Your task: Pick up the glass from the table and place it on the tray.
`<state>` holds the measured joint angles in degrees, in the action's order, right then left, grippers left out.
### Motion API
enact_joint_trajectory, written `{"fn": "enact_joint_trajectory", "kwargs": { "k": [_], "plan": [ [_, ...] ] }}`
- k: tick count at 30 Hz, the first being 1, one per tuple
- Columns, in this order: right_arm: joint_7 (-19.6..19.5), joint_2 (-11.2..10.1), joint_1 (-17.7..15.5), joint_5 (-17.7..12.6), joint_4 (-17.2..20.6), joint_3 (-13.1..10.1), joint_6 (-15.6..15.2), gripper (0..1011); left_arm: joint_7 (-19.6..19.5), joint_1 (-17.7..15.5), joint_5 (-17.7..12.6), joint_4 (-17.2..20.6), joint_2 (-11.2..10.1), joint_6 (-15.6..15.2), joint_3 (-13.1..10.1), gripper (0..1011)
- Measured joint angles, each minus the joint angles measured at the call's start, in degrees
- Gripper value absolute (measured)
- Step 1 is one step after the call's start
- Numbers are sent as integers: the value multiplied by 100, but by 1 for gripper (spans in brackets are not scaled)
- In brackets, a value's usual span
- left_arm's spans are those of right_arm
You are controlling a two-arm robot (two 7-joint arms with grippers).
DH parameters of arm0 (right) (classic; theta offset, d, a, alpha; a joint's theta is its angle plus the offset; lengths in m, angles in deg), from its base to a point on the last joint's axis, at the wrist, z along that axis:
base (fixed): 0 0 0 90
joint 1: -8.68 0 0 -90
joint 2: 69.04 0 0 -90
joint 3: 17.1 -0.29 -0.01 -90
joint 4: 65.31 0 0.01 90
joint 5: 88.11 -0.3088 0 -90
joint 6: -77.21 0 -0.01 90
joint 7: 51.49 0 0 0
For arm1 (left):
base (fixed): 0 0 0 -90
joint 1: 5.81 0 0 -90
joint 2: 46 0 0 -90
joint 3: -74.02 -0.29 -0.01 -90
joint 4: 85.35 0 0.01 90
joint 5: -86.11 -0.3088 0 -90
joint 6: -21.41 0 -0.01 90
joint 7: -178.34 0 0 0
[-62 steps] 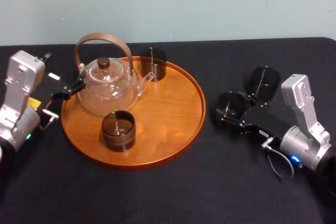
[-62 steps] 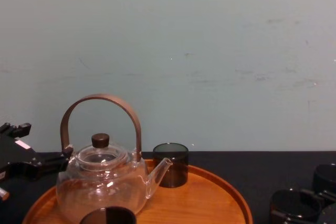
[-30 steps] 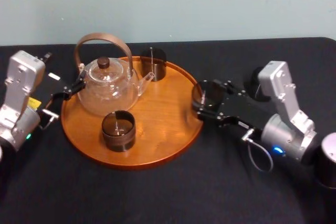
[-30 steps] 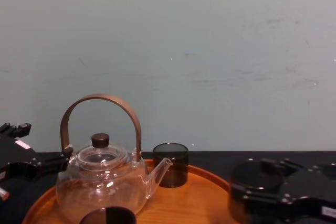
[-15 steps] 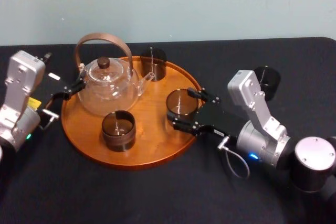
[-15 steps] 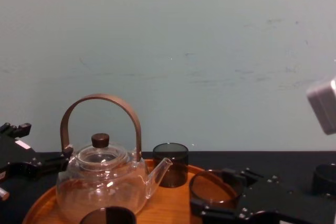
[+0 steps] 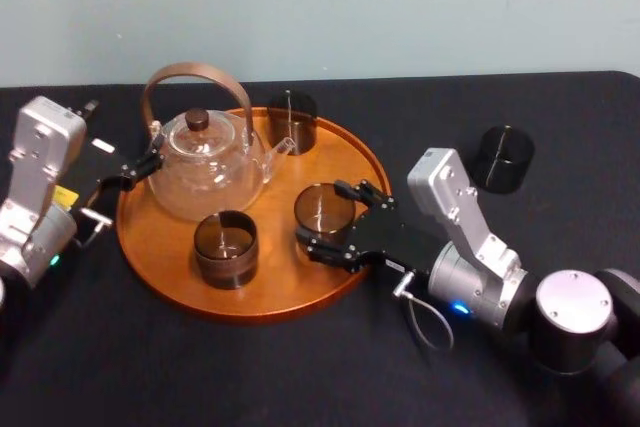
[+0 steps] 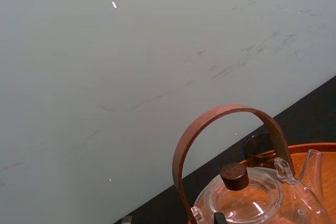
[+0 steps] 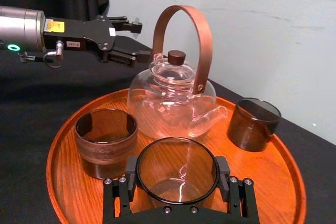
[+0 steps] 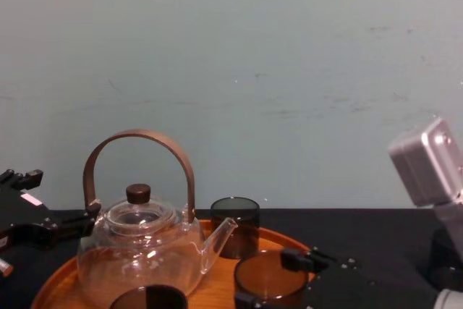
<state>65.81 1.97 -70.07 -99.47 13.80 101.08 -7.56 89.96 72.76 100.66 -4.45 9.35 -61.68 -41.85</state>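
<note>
The right gripper (image 7: 330,219), its fingers clamped on either side of the glass (image 7: 322,210), has swung in from the bare table (image 7: 300,377) and now holds the glass over the tray (image 7: 300,157). Two seconds ago it was out on the black tabletop beside a pair of glasses. Since then it has crossed the tray's rim, which now lies back under its wrist, so the carry looks all but done and only the setting-down and release are left.

The teapot (image 7: 207,162) stands just beyond the fingertips, on the tray. The left gripper (image 7: 140,169), parked with its fingers apart, sits at the teapot's far side from the working gripper. A second glass (image 7: 225,247) stands near the fingertips, a third (image 7: 292,119) farther on past the teapot's spout, and a fourth (image 7: 503,157) well behind the gripper on the table.

The head view shows the glass well inside the rim. The right wrist view adds the grip itself, one pad (image 9: 131,174) pressed to each side of the glass wall. No view shows whether the glass's base has met the wood.
</note>
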Motion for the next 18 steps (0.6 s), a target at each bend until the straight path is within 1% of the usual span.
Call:
{"fn": "enact_joint_trajectory", "kwargs": {
  "k": [18],
  "plan": [
    [72, 216, 156, 81, -383, 156, 113, 904, 0, 0, 0, 0, 0, 0, 0, 1009]
  ]
}}
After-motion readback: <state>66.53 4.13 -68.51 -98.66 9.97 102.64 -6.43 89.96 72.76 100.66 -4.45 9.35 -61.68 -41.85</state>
